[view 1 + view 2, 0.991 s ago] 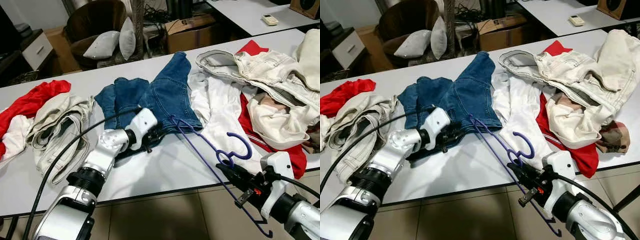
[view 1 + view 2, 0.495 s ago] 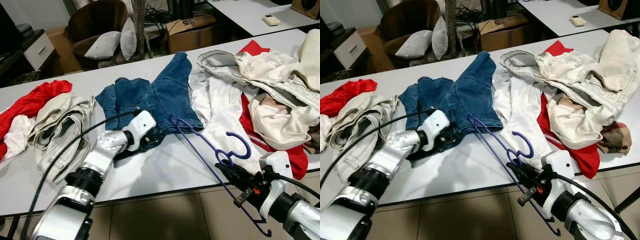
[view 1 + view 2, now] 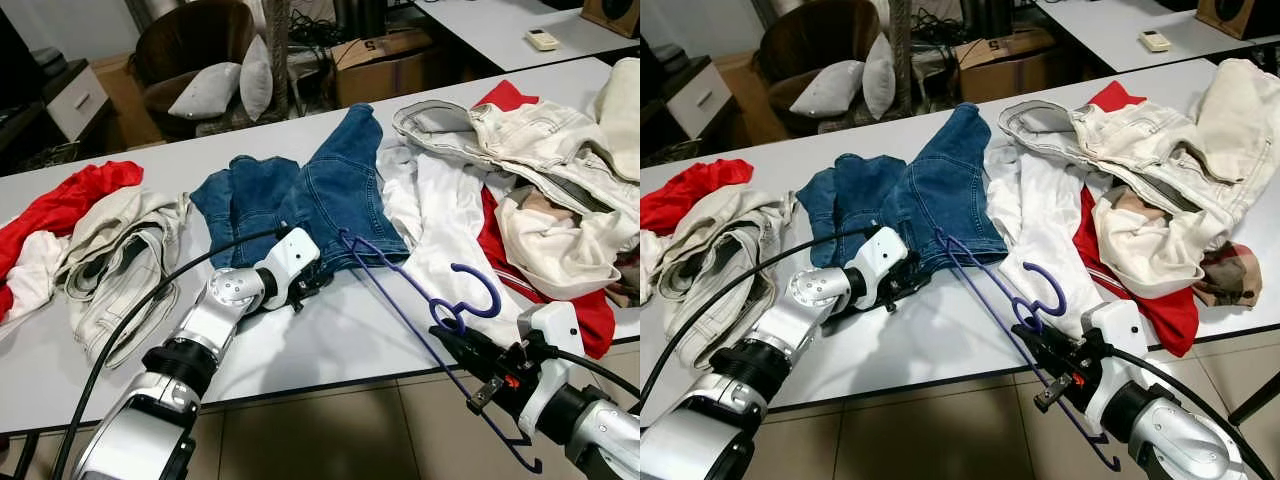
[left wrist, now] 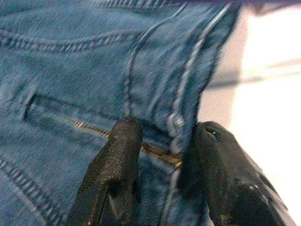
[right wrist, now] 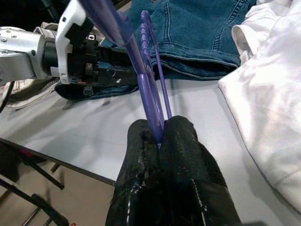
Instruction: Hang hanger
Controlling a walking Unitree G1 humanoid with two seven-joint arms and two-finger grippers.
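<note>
The thin purple plastic hanger (image 3: pixel 420 325) was held by the right gripper (image 5: pixel 160 139), whose jaws were pressed together on the frame just below the hook, so the hook (image 3: pixel 478 297) curled upward over the white shirt (image 3: pixel 440 230) while the far shoulder of the frame rested at the waistband edge of the folded blue denim jeans (image 3: pixel 320 190). The near shoulder projected past the front edge of the white table (image 3: pixel 340 345), above the floor. This grip near the hook appeared intended to leave both shoulders free to be fed into a garment. The left gripper (image 4: pixel 157 146) lay low on the table at the jeans' waistband, its jaws slightly spread with the denim edge and zipper seam between the black fingertips (image 4: pixel 120 141); whether they had fully pinched the fabric could not be told. That placement suggested the left arm was to lift or open the waistband so the hanger could enter. To the left lay a cream trouser heap (image 3: pixel 120 250) and a red cloth (image 3: pixel 70 200); to the right, a pile of cream jeans (image 3: pixel 530 140) over a red garment (image 3: pixel 505 100), well apart from both grippers.
</note>
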